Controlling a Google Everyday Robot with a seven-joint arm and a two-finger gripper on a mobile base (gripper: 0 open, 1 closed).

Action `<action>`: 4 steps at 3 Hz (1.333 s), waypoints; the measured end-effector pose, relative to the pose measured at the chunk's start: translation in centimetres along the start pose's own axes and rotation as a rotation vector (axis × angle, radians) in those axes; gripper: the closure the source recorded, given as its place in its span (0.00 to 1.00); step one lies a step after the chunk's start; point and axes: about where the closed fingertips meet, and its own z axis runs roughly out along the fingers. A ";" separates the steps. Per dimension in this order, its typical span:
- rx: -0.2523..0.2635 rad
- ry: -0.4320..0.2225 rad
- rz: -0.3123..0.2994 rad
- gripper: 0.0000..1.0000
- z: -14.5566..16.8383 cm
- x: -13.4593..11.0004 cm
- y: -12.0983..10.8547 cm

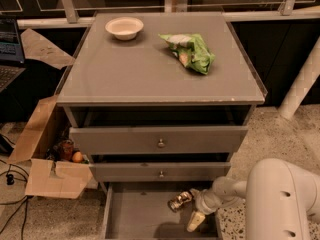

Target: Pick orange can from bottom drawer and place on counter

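The orange can (180,200) lies on its side on the grey floor of the open bottom drawer (140,219), towards its right side. My gripper (194,213) reaches into the drawer from the right, right beside the can and touching or nearly touching it. The white arm (280,199) comes in from the lower right corner. The counter (160,59) is the flat grey top of the cabinet, above the drawers.
A white bowl (124,27) and a green snack bag (191,51) lie on the counter's far part. Two upper drawer fronts with knobs (160,143) stand slightly open above the bottom drawer. A cardboard box (50,159) holding a small orange fruit (77,157) sits on the floor at left.
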 end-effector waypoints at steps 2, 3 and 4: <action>0.010 -0.023 0.084 0.00 3.1 1.7 -1.7; 0.013 -0.027 0.070 0.00 3.5 1.2 -2.4; 0.012 -0.037 0.016 0.00 4.7 -0.4 -4.1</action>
